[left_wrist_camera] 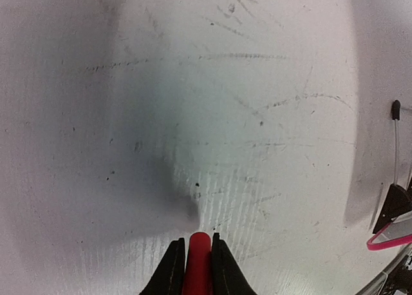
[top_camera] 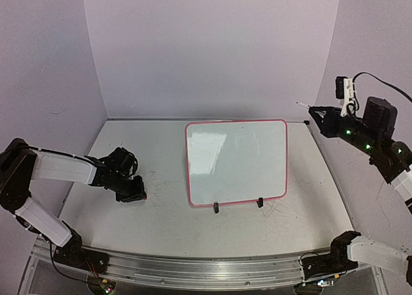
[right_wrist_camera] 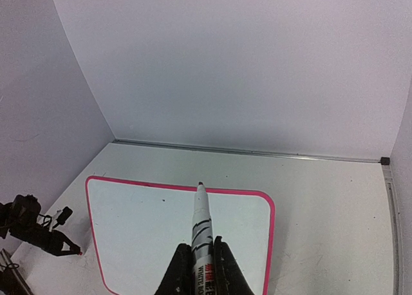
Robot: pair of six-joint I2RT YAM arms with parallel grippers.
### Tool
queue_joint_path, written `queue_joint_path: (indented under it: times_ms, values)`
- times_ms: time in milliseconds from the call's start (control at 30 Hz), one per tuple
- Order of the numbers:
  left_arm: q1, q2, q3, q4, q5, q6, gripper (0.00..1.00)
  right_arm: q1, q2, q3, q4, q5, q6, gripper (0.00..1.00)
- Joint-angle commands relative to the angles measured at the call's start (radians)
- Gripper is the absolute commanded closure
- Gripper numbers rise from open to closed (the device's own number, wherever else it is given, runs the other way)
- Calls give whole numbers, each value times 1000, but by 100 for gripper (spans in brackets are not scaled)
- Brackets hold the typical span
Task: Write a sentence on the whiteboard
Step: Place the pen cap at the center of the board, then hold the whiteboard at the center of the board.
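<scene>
The whiteboard point(top_camera: 235, 163), glossy white with a pink-red rim, stands tilted mid-table; its face is blank and no sentence shows on it. High at the right, my right gripper point(top_camera: 315, 116) is shut on a white marker point(top_camera: 302, 106) whose bare tip points left. In the right wrist view the marker point(right_wrist_camera: 201, 214) sticks out of the gripper point(right_wrist_camera: 198, 242) above the whiteboard's point(right_wrist_camera: 148, 230) far edge, well clear of it. At the left my left gripper point(top_camera: 138, 195) hangs low over the table. It point(left_wrist_camera: 198, 240) is shut on a red marker cap point(left_wrist_camera: 198, 259).
Two black stand feet point(top_camera: 216, 209) point(top_camera: 260, 203) prop the board's near edge. White walls close in the scuffed table on three sides. An aluminium rail point(top_camera: 193, 269) runs along the front. The board's pink corner point(left_wrist_camera: 389, 240) lies right of the left gripper.
</scene>
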Motion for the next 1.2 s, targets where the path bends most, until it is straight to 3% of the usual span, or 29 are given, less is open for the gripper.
queue_joint_path:
  times_ms: [0,367,600,800,1167]
  values:
    - [-4,-48,-11,7,-29,-3,79,1,-30,-17,67,83,14,100]
    - [-4,-54,-4,6,-38,8,66,1,-87,-64,120,83,-46,100]
    - [-5,-63,19,2,-43,18,57,1,-72,-81,137,43,2,100]
    - [-4,-125,39,-9,-68,36,51,2,-47,-69,135,-19,23,100]
    - [19,-268,53,-18,-33,53,44,0,-81,-105,116,21,78,99]
